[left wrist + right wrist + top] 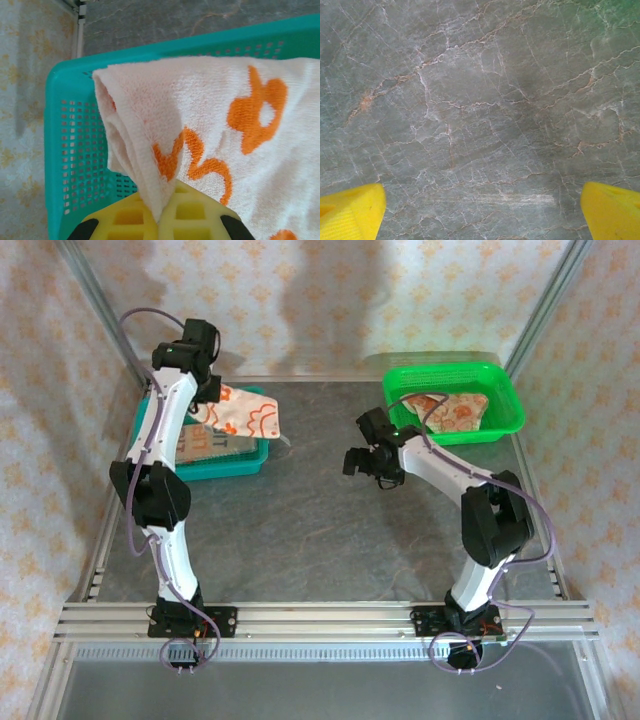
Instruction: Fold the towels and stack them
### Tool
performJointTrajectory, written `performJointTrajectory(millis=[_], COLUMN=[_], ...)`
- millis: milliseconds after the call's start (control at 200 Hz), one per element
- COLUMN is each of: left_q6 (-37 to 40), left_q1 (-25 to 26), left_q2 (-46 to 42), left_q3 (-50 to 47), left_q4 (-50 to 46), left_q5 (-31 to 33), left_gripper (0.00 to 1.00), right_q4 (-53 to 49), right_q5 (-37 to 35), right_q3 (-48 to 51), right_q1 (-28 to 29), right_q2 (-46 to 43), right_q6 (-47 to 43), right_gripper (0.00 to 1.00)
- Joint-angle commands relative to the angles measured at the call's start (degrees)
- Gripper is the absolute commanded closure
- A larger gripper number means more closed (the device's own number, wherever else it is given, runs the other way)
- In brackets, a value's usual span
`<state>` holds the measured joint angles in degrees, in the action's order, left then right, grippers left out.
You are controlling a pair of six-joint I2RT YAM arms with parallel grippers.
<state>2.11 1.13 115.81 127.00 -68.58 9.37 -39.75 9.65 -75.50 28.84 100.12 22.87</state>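
A cream towel (247,412) with orange prints hangs over the teal basket (232,466) at the back left. My left gripper (213,406) is shut on it. In the left wrist view the yellow pads (131,216) pinch a bunched fold of this towel (215,120) at my left gripper (160,219), with the basket wall (55,150) beneath. More folded cloth (212,446) lies inside the teal basket. Another towel (458,412) lies in the green basket (505,400) at the back right. My right gripper (366,462) hovers open over the table's middle, its fingertips (351,210) wide apart around my right gripper (482,212), nothing between them.
The grey marbled table (300,530) lies between the two baskets. Metal frame posts (100,295) and patterned walls close in the back and sides. An aluminium rail (320,618) holding both arm bases runs along the near edge.
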Motion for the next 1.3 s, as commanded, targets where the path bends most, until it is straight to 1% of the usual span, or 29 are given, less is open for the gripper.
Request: performJointTrajectory(millis=[0,230,390,510,781,916,1026,1246,1291], left_q6=[1.93,2.33,3.25,2.82,1.69,0.07,-2.33,-6.56,-7.69], left_q1=[-1.49,-3.38,-4.30,-4.81,-4.98,-4.82,-4.47,-0.09,0.76], left_q2=[1.23,3.73,7.46,10.65,12.76,11.38,8.97,4.19,3.58], left_q3=[-0.05,-1.06,-2.68,-0.88,-0.30,1.22,4.49,12.47,14.13], left_q4=[1.52,3.69,8.22,8.06,7.41,5.85,3.00,-1.46,-2.11], left_q5=[-0.32,-1.52,-0.03,1.15,1.63,1.05,-1.35,-5.15,-6.99], left_gripper=[1.00,1.00,1.00,1.00,1.00,1.00,1.00,1.00,1.00], right_q4=[-1.80,-1.95,-1.82,-2.13,-2.09,-1.92,-1.67,-1.13,-1.06], right_q5=[0.25,0.97,1.55,1.27,1.34,1.57,1.80,2.39,2.39], right_q3=[-2.16,-3.52,-3.77,-3.82,-3.74,-3.65,-3.40,-3.21,-3.02], right_q1=[0.08,0.08,0.15,0.08,0.08,0.13,0.09,0.19,0.16], right_q2=[0.91,2.36,2.82,2.74,3.07,3.23,3.32,3.38,3.27], right_q6=[-0.93,-1.12,-1.05,-1.09,-0.97,-0.87,-0.73,-0.63,-0.63], right_gripper=[0.01,0.01,0.01,0.01,0.01,0.01,0.01,0.01,0.01])
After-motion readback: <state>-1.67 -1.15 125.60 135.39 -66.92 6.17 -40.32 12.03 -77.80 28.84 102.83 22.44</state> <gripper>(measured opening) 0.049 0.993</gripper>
